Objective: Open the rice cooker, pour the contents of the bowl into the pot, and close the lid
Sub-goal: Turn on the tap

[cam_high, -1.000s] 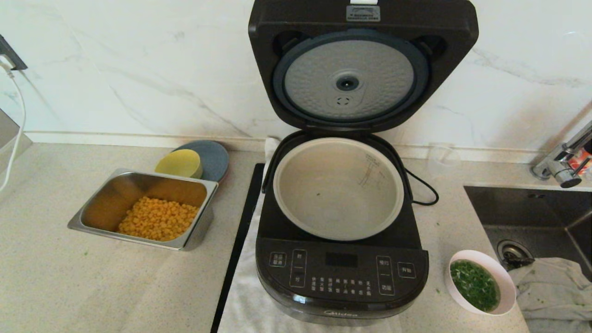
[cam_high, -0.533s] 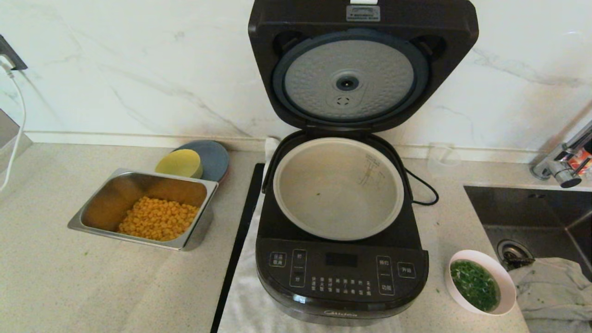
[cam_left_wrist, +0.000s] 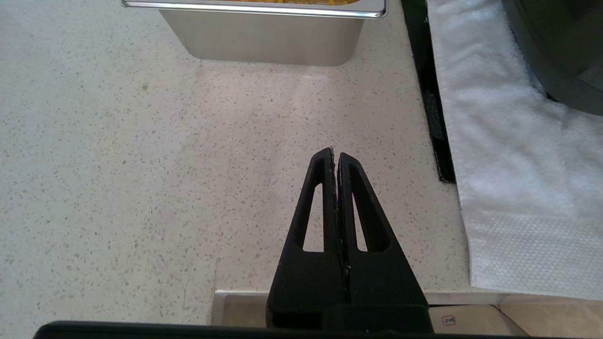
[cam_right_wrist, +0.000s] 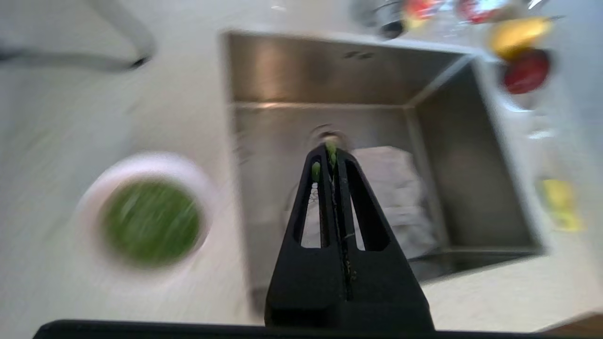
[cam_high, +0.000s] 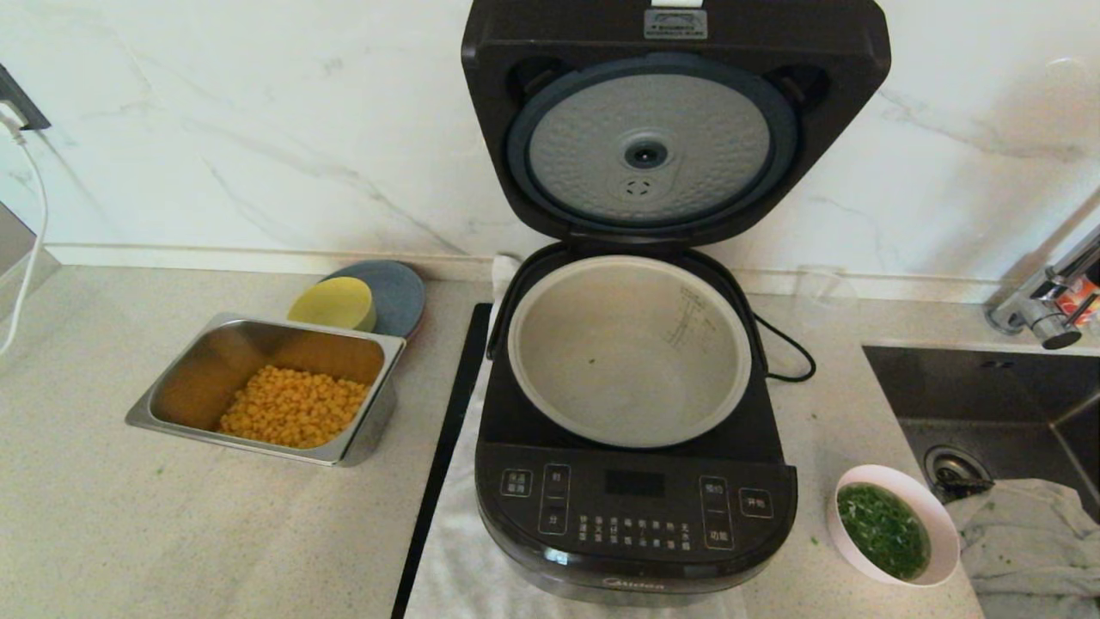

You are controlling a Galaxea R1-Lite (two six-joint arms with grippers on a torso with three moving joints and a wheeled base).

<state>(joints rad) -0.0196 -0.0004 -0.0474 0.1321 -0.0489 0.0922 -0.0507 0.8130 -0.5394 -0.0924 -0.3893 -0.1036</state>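
Observation:
The black rice cooker (cam_high: 634, 507) stands in the middle of the counter on a white towel. Its lid (cam_high: 675, 120) is raised against the wall, dimpled silver underside facing me. The grey-beige pot (cam_high: 630, 351) inside holds only a speck or two. The small white bowl (cam_high: 894, 524) with chopped green herbs in liquid (cam_high: 883, 529) sits on the counter right of the cooker. In the right wrist view the bowl (cam_right_wrist: 146, 212) lies to one side of my shut right gripper (cam_right_wrist: 331, 149), which hangs over the sink with green bits stuck at its tips. My left gripper (cam_left_wrist: 335, 154) is shut over bare counter.
A steel tray (cam_high: 266, 391) of yellow corn sits left of the cooker, a yellow dish (cam_high: 333, 303) and grey plate behind it. The sink (cam_high: 988, 404) with a crumpled cloth (cam_high: 1023, 533) and the tap (cam_high: 1044, 301) lie at the right. A black strip (cam_high: 447, 430) runs along the towel's left edge.
Nothing on the counter has moved in the head view. The streaked right wrist view shows that arm in motion.

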